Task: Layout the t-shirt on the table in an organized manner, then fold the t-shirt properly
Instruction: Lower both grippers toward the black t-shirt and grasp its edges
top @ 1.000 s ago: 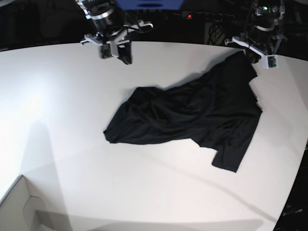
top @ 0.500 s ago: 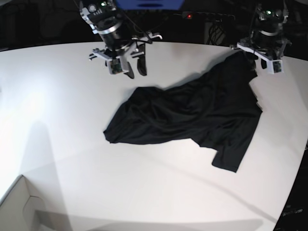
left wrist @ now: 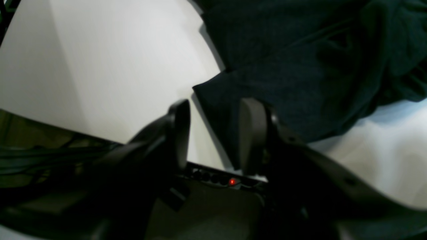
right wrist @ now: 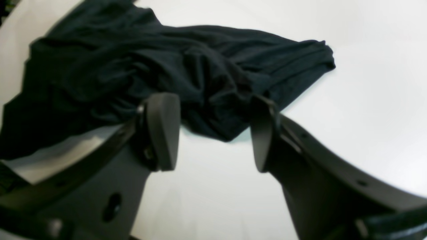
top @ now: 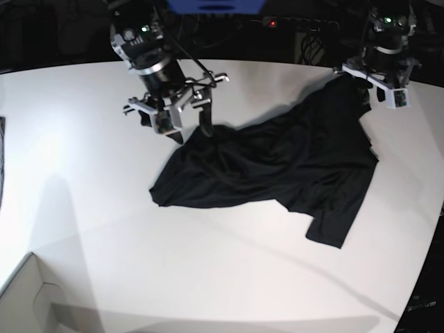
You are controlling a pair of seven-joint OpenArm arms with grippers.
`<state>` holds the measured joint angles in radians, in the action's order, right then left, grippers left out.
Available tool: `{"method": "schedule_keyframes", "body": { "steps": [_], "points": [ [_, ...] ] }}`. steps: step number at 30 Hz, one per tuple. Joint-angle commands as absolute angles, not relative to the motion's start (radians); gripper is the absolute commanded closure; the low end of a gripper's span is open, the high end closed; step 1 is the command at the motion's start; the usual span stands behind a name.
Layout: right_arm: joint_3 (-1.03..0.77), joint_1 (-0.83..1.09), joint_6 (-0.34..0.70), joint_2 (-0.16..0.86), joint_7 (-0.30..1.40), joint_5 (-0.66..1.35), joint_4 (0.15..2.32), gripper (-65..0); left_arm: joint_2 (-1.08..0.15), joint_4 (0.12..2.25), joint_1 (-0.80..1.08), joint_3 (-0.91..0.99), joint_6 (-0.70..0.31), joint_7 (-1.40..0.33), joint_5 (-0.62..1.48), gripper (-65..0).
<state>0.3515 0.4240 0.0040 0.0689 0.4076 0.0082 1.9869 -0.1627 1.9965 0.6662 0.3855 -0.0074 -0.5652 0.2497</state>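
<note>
The black t-shirt lies crumpled on the white table, bunched at its left end and spread toward the right. My right gripper hangs open over the shirt's upper left bunch. In the right wrist view its fingers stand wide apart, nothing between them, and the t-shirt lies just beyond. My left gripper sits at the shirt's far right corner. In the left wrist view it is open, and a corner of the t-shirt reaches up to the gap between the fingers.
A pale box corner pokes in at the bottom left. A power strip with a red light lies behind the table's curved far edge. The table's right edge runs close to the shirt's right side.
My right arm has moved level from the far edge out over the shirt's left bunch, and its jaws have opened wide. My left gripper has opened while staying at the far right corner.
</note>
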Motion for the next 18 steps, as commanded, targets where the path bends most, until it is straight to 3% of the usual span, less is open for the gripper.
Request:
{"method": "schedule_keyframes", "body": {
  "steps": [1, 6, 18],
  "points": [
    [0.352, 0.398, 0.008, 0.074, 0.403, 0.012, 2.002, -34.0, -0.168, 2.014, 0.67, 0.39, -0.007, -0.542, 0.249, -24.0],
    [0.354, 0.311, 0.008, 0.081, 0.489, 0.013, 1.975, -34.0, -0.16, 2.014, 0.674, 0.39, -0.007, -0.542, 0.249, -24.0],
    [0.354, 0.157, 0.008, 0.064, 0.496, 0.013, 1.765, -34.0, -0.159, 2.015, 0.705, 0.392, -0.007, -0.541, 0.249, -24.0]
  ]
}}
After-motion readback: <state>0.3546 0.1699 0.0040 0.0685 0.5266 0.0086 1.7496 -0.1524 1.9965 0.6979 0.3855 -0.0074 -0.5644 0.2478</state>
